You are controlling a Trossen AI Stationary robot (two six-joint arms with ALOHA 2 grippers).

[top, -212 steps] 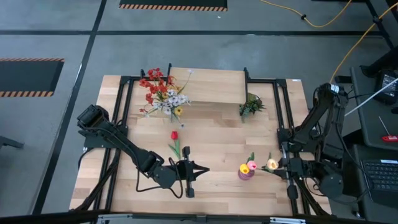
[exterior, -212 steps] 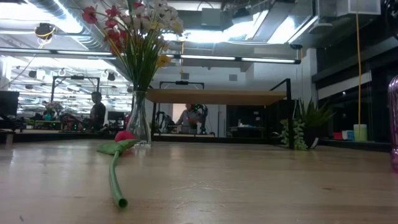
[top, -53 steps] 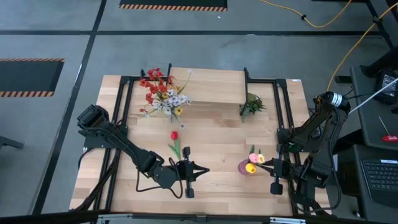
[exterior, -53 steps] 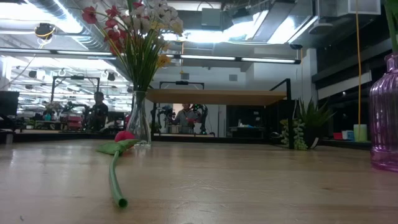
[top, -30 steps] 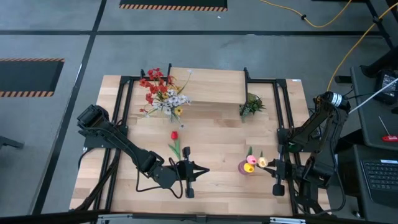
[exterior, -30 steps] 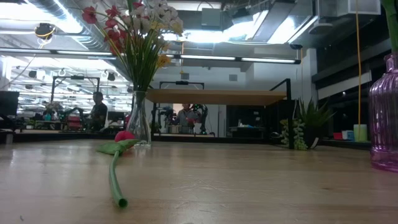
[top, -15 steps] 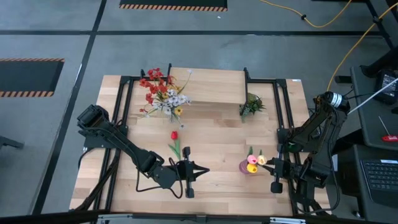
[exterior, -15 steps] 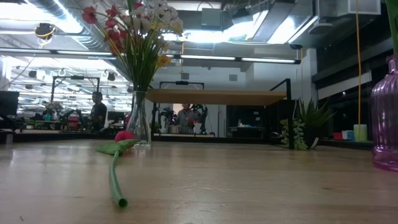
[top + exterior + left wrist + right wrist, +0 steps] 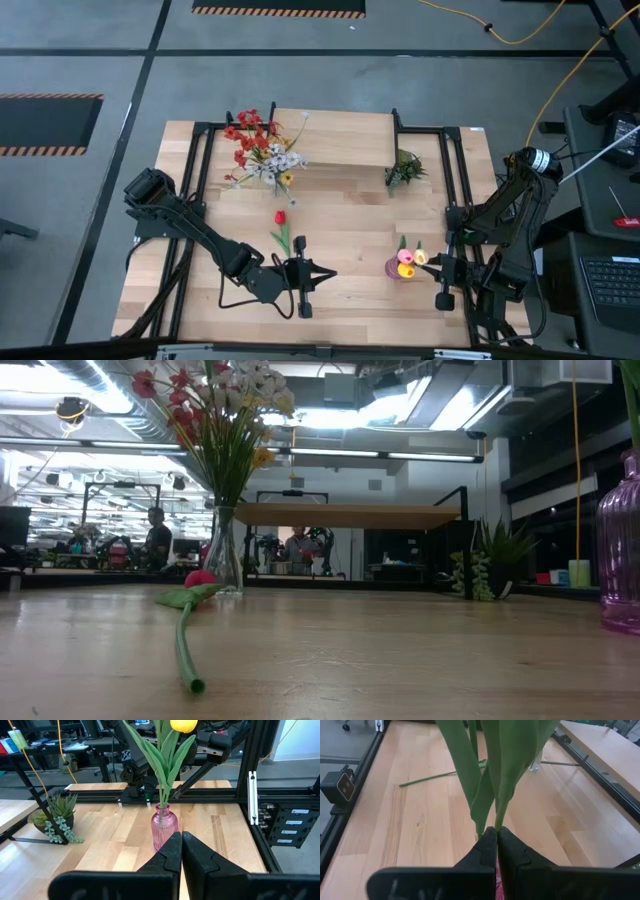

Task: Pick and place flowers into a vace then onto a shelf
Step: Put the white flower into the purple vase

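Two sets of jaws sit low over the near half of the desk (image 9: 340, 215), both closed, the left empty, the right at a tulip's stem. The left jaws (image 9: 325, 273) rest near the middle of the near edge, pointing across toward the right arm. Just behind them and a little to their left lies a single red tulip (image 9: 281, 226) flat on the wood, its stem end toward them. Farther back stands a clear glass vase (image 9: 223, 565) with a bunch of red, white and yellow flowers (image 9: 262, 150), beside the left end of the shelf (image 9: 335, 139), which stands at the far edge. A small green plant (image 9: 404, 168) sits by the shelf's right end.

Ahead of the left jaws, between the two arms, stands a pink vase (image 9: 164, 826) holding tulips (image 9: 406, 262), pink and yellow. The right jaws (image 9: 496, 838) are closed at the green stem of the pale yellow tulip above the vase, tips close against the leaves; whether they touch or hold anything cannot be told.
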